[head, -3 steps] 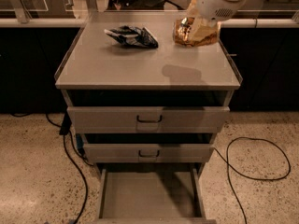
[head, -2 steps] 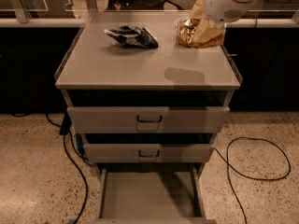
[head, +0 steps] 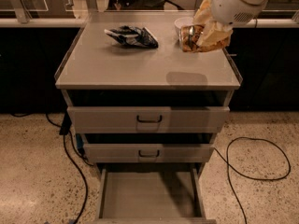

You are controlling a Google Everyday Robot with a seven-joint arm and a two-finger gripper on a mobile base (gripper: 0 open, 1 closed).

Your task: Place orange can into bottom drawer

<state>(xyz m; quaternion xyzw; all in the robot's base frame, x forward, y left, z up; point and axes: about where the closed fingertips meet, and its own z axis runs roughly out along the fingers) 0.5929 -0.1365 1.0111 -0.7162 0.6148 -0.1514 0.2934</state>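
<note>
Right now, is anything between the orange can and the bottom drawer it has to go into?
The hand holds the orange can over the cabinet top, which lies directly beneath it. The two upper drawer fronts jut out above the bottom drawer, which is open with nothing visible inside.

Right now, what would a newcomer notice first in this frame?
The gripper, at the upper right above the cabinet top, holds the orange can off the surface. Below, the bottom drawer stands pulled open; a dark snack bag lies at the top's back.
</note>
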